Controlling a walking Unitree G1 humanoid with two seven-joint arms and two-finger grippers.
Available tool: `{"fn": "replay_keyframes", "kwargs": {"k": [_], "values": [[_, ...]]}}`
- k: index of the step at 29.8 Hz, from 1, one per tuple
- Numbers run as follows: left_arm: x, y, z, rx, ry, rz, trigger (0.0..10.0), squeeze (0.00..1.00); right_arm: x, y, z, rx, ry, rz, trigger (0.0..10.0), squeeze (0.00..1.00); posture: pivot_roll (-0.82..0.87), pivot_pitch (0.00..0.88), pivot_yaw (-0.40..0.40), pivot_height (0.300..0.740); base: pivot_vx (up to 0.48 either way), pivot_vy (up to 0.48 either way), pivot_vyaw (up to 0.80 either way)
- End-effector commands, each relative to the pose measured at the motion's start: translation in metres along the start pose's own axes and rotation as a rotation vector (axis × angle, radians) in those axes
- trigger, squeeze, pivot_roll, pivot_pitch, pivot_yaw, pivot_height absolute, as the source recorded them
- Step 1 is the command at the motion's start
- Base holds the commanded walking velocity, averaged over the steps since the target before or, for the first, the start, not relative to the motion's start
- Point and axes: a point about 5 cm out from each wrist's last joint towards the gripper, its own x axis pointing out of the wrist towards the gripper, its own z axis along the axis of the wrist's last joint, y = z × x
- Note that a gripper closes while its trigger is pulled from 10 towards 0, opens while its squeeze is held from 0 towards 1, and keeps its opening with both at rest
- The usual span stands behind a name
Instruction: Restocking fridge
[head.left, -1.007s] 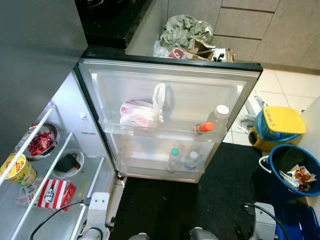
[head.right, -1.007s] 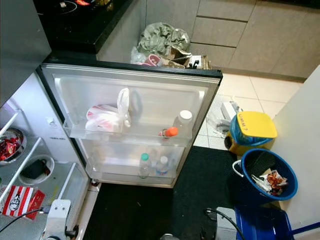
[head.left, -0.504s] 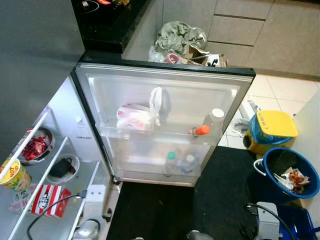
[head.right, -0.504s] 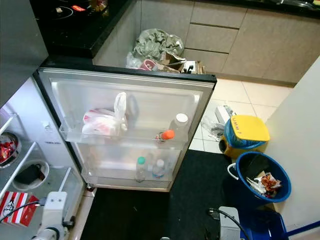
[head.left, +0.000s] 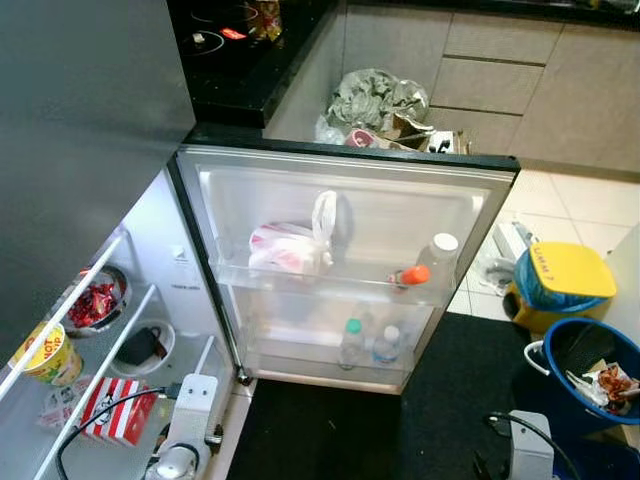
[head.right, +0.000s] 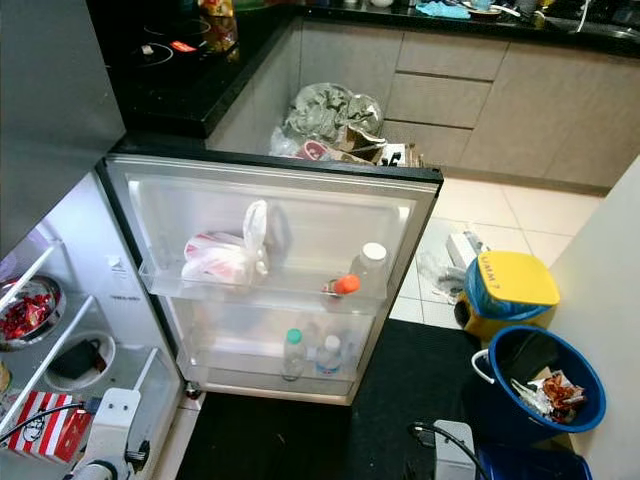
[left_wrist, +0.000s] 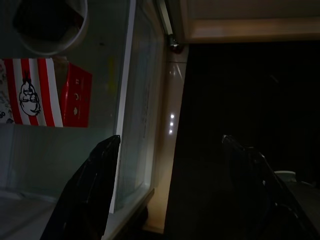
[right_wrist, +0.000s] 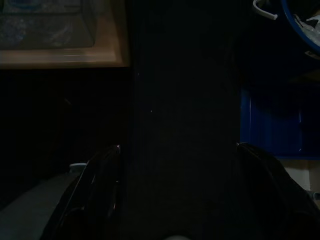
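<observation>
1. A yellow cup (head.left: 42, 352) on the fridge shelf, at about 8 o'clock in the left eye view, carries red lettering that reads "HOT"; a second word under it looks like "CUP" but is too small to be sure.
2. A red-and-white striped box (head.left: 116, 410) on the lower shelf, at about 7 o'clock, bears a black line drawing of a face (left_wrist: 28, 97), clearer in the left wrist view; no words on it can be read.
3. The yellow lid (head.right: 514, 278) of a bin, at about 3 o'clock in the right eye view, has dark writing that looks like "UMM 7", uncertain.
</observation>
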Motion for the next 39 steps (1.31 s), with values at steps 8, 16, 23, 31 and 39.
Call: {"fn": "replay_keyframes", "kwargs": {"k": [8,16,23,31,39], "values": [[-0.006,-0.006,-0.017,-0.085,0.031,0.026,10.0,0.0,0.002,-0.015,0.017,0.099,-0.066,-0.063,10.0,0.0,0.01,0.024,-0.066,0.74,0.0,0.0,0.0],[-0.002,-0.019,-0.01,-0.011,0.045,-0.024,10.0,0.0,0.004,-0.01,0.028,0.102,-0.117,-0.052,10.0,0.0,-0.05,0.0,-0.064,0.74,0.0,0.0,0.0],[-0.002,-0.017,-0.007,-0.033,0.028,0.007,10.0,0.0,-0.002,0.001,-0.002,-0.091,-0.025,0.056,10.0,0.0,-0.03,0.02,-0.064,0.74,0.0,0.0,0.0],[-0.006,-0.015,-0.02,0.027,0.055,-0.012,10.0,0.0,-0.001,-0.002,0.002,-0.082,-0.029,0.03,10.0,0.0,-0.02,0.014,-0.061,0.74,0.0,0.0,0.0],[-0.006,-0.019,-0.021,0.066,0.062,-0.03,10.0,0.0,0.001,0.0,0.011,-0.087,-0.053,0.036,10.0,0.0,-0.03,0.0,-0.059,0.74,0.0,0.0,0.0]]}}
